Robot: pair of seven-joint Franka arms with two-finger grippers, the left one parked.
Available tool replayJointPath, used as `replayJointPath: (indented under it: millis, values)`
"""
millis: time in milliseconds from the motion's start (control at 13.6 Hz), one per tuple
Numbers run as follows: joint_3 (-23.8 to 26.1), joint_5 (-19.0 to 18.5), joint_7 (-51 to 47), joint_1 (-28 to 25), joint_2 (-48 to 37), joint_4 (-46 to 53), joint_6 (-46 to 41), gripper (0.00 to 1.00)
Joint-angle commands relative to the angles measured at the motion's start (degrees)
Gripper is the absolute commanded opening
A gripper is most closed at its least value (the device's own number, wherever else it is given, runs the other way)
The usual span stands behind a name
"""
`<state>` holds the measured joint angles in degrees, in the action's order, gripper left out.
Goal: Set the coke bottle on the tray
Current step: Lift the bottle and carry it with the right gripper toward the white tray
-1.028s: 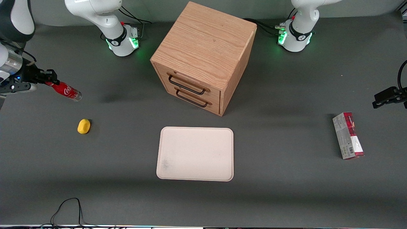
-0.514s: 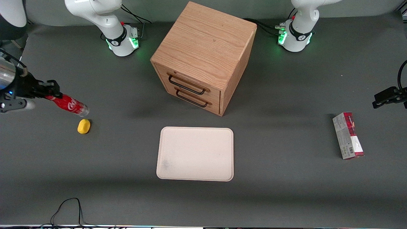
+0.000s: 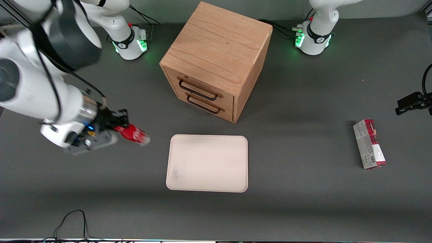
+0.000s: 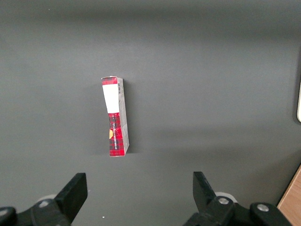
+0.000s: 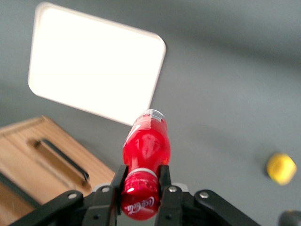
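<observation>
My right gripper (image 3: 118, 125) is shut on the neck of the small red coke bottle (image 3: 135, 134), which it holds nearly upright above the table, base pointing down. The bottle's clear base is a short way from the tray's edge on the working arm's side. In the right wrist view the black fingers (image 5: 164, 175) clamp the bottle (image 5: 146, 143) just under its red cap, and the tray (image 5: 94, 61) shows ahead of the bottle's base.
A wooden drawer box (image 3: 216, 59) with two black handles stands farther from the camera than the tray. A red-and-grey carton (image 3: 369, 143) lies toward the parked arm's end. A small yellow object (image 5: 281, 168) shows in the right wrist view only.
My gripper has carried the bottle from the working arm's table end toward the tray and nearer the front camera. The arm now hides the yellow object in the front view.
</observation>
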<state>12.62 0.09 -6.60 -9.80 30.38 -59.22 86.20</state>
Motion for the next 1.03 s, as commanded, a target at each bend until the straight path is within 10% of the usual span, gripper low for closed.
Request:
replayJointPath:
  millis: [0,514,954]
  values:
    - [4.16,-5.16,-2.44,-1.0,8.19,5.52,5.7,0.12]
    - [6.37,-14.49,-6.14,-2.06,18.57,4.2,20.74,0.2]
    - [5.93,-14.77,-7.72,-1.62,19.81,0.42,26.11,0.26]
